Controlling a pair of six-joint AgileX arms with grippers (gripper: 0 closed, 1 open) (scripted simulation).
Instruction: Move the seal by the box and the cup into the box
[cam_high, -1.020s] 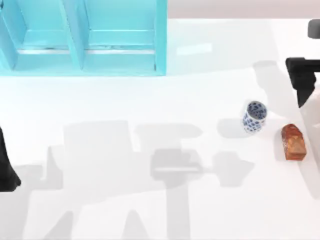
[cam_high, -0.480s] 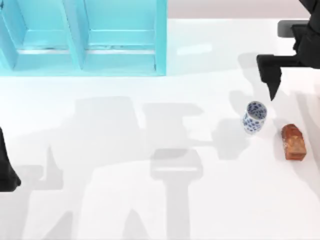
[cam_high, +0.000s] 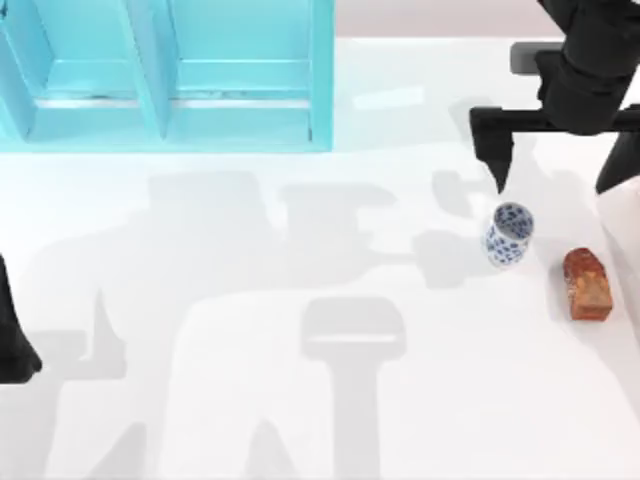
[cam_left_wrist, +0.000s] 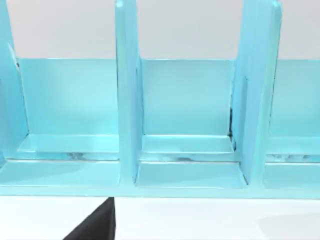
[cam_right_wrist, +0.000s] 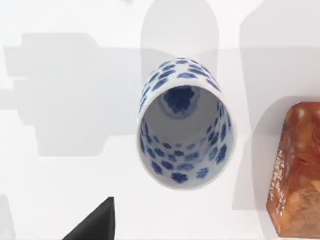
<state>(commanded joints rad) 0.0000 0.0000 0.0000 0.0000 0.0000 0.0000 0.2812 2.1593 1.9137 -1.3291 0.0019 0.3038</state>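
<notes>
Right gripper (cam_high: 555, 165): has travelled in from the tabletop's (cam_high: 300, 400) right edge over the last second; now hangs above and just behind the cup (cam_high: 509, 234). Fingers spread wide, holding nothing.

Cup: upright, unmoved, directly below the right gripper's near finger; its open rim faces up in the right wrist view (cam_right_wrist: 185, 125).

Seal (cam_high: 586, 284): unmoved, beside the cup, clear of the gripper.

Box (cam_high: 165, 75): turquoise, well apart to the gripper's left.

Left gripper (cam_high: 15, 340): parked at the tabletop's left edge; finger spread cannot be told.

Judgement: approach nearly complete; descent pending, cup likely target.
</notes>
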